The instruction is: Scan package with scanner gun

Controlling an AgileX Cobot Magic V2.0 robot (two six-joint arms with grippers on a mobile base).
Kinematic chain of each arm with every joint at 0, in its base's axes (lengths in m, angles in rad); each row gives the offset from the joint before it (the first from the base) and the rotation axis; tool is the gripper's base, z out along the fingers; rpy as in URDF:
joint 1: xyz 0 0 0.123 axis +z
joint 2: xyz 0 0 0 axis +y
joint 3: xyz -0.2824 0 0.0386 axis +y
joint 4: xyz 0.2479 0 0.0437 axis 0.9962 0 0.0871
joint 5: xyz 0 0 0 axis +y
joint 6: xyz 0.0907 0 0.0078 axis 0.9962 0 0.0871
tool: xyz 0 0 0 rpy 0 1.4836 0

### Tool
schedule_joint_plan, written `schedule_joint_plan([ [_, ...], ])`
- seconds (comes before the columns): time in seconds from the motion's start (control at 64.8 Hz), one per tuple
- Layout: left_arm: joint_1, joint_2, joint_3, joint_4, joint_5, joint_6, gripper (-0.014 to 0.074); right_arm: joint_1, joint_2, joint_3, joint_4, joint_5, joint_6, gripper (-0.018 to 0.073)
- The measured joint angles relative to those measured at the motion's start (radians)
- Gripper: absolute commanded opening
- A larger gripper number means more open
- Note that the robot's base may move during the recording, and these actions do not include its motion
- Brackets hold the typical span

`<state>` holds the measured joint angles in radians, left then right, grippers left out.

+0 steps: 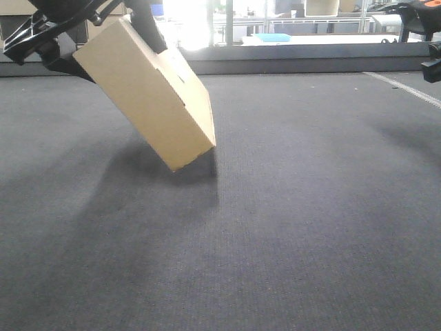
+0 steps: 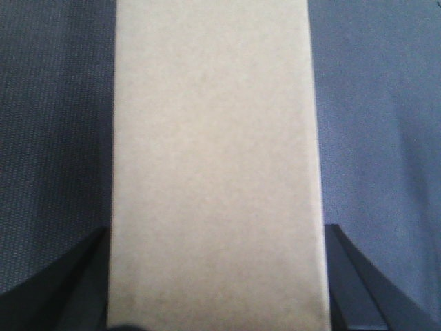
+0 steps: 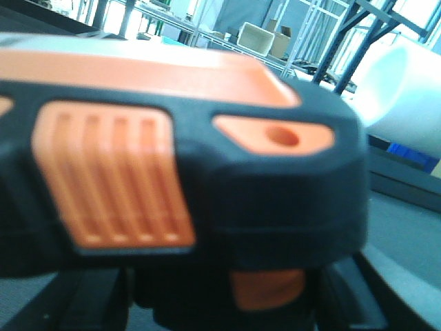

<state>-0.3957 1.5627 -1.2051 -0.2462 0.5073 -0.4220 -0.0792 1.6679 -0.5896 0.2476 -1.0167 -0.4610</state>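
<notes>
Aloft, left hand [image 1: 118,56] clamps closed package [image 1: 148,96]; right hand [image 3: 227,310], scanner gun [image 3: 207,172].

Close and blurred across nearly the whole view: scanner gun [image 3: 262,193], black body with orange top, orange ribbed panel [image 3: 114,172] and small orange inset with a hole. Behind, metal shelving [image 3: 324,27] carrying boxes [image 3: 260,38]; white roll [image 3: 406,76] at right.

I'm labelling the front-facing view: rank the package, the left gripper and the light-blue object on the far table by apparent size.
1. package
2. left gripper, visible part only; the frame crops it
3. light-blue object, tiny mainly through distance
</notes>
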Motion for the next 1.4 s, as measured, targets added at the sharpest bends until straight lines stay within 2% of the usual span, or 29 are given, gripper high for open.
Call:
schedule_joint_plan([
  [0.262,0.0,0.0,0.0,0.0,0.0,0.0,-0.0016,0.027,0.0,-0.03,0.003,0.041,0.052,0.0129],
  [0.463,0.0,0.0,0.0,0.0,0.0,0.0,-0.0016,0.052,0.0,-0.096,-0.009,0.144,0.056,0.0129],
  [0.802,0.0,0.0,0.0,0.004,0.0,0.0,-0.0016,0.054,0.0,-0.103,0.05,0.14,0.058,0.0129],
  [1.404,0.0,0.0,0.0,0.007,0.0,0.0,-0.0016,0.054,0.0,-0.103,0.051,0.14,0.058,0.0129],
])
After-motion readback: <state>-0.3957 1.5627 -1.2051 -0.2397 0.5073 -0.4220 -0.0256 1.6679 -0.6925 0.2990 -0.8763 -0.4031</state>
